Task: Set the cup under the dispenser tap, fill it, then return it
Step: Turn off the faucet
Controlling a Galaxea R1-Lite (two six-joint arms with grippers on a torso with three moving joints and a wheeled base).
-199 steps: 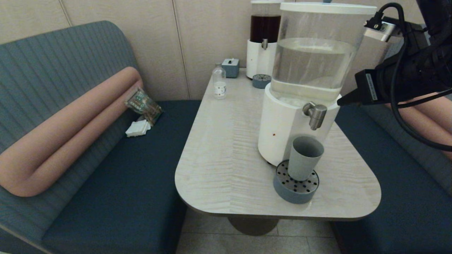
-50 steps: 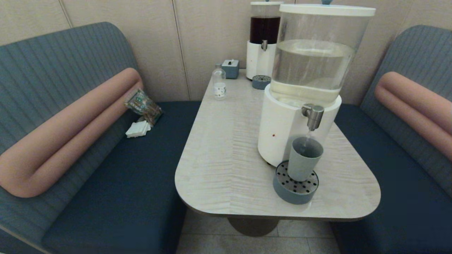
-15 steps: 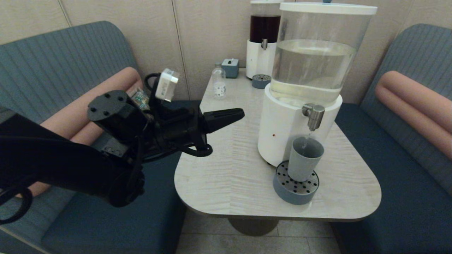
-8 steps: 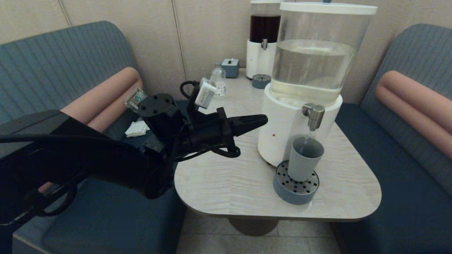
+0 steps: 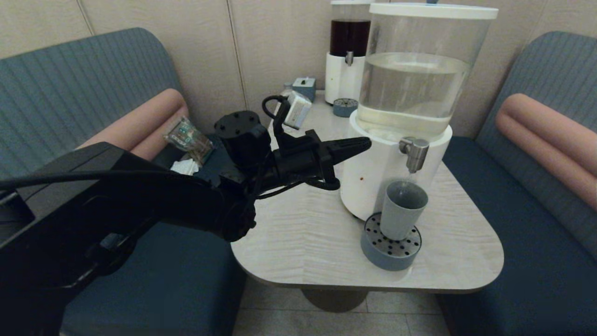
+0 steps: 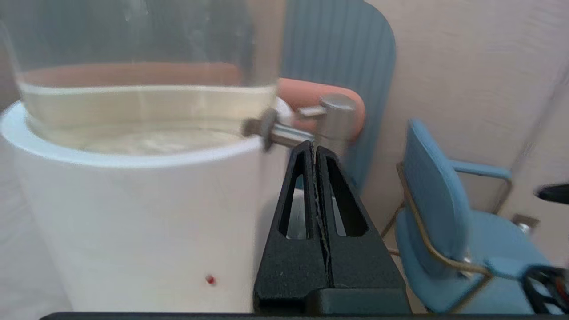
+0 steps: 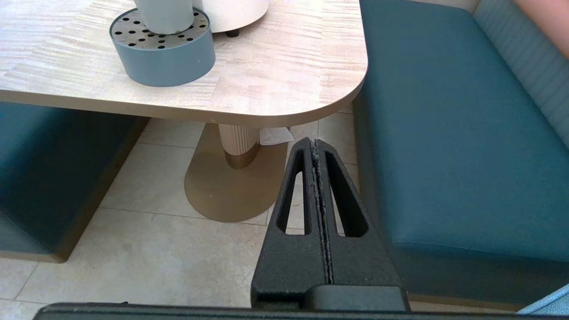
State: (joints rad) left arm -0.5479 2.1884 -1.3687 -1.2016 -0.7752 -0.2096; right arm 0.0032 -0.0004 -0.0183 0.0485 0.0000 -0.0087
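My left end effector (image 5: pixel 366 143) is stretched out over the surface (image 5: pixel 298 224), its fingers pressed flat together with nothing between them. It points across toward the tap (image 5: pixel 413 152), its tips near the white base of the dispenser (image 5: pixel 373 177) and a little short of the spout. In the left wrist view the closed tips (image 6: pixel 314 149) sit just below the tap (image 6: pixel 329 118).

The cup (image 5: pixel 402 209) stands upright on the round perforated drip tray (image 5: pixel 391 249), long axis vertical, open mouth facing up, directly under the tap. A thin stream runs from the spout into it. The tap's short barrel sticks out horizontally from the dispenser, and its outlet points straight down at the cup. Cup and tray sit at the near right part of the surface, tight against the dispenser's base.

My right end effector (image 7: pixel 315 146) hangs low beside the surface, over the floor and next to the blue bench (image 7: pixel 449 133), fingers closed and empty. From there I see the tray (image 7: pixel 162 49) with the cup's lower part (image 7: pixel 164 13) on it.
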